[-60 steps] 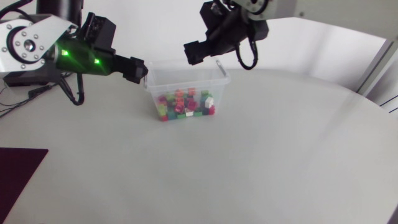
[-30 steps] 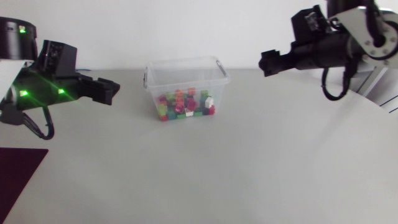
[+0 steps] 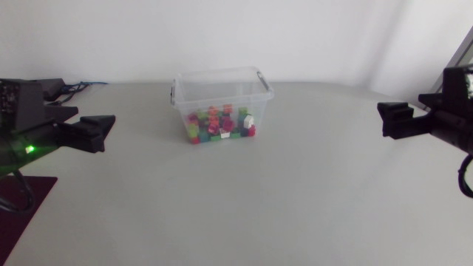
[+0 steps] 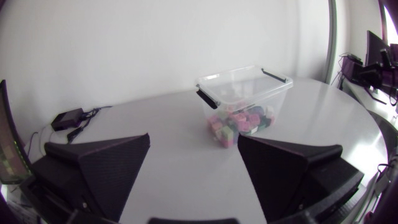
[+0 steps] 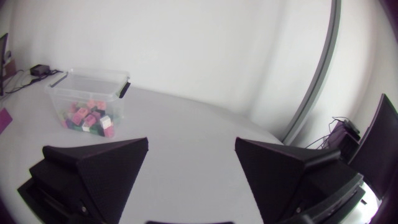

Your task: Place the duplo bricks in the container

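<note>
A clear plastic container [image 3: 220,92] with black handle clips stands at the back middle of the table, with several coloured duplo bricks [image 3: 220,124] piled inside it. My left gripper [image 3: 96,131] hovers open at the left edge, well clear of the box. Over at the right edge my right gripper [image 3: 393,120] is open too, with nothing in it. From the left wrist, the container [image 4: 249,90] and its bricks [image 4: 241,121] lie ahead of the open left gripper [image 4: 194,155]. From the right wrist, the container [image 5: 90,87] sits far ahead, beside the open right gripper [image 5: 191,162].
A dark mat [image 3: 22,207] lies at the front left corner. A black power adapter [image 4: 67,118] with cables sits on the table behind the left gripper. The grey table [image 3: 281,199] curves off at the right.
Both arms have drawn back from above the container to the table's side edges, left arm leftward and right arm rightward. The container and its bricks have not moved.
</note>
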